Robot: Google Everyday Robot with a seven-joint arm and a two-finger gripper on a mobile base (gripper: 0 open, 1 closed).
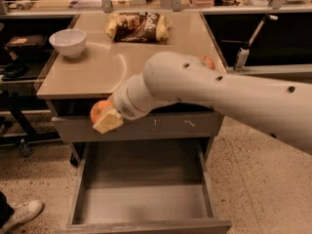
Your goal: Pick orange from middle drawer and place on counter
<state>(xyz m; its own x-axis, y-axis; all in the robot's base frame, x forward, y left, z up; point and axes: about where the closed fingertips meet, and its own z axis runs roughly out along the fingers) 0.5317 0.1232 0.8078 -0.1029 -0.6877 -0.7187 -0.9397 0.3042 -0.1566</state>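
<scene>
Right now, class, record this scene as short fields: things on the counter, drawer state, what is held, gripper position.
tan-beige glossy counter: white bowl, brown snack bag, red-yellow apple partly behind the arm
wide shallow grey drawer: pulled out, floor bare
held: small round orange fruit
gripper: by the counter's front edge, above the open drawer, jaws shut on the fruit
</scene>
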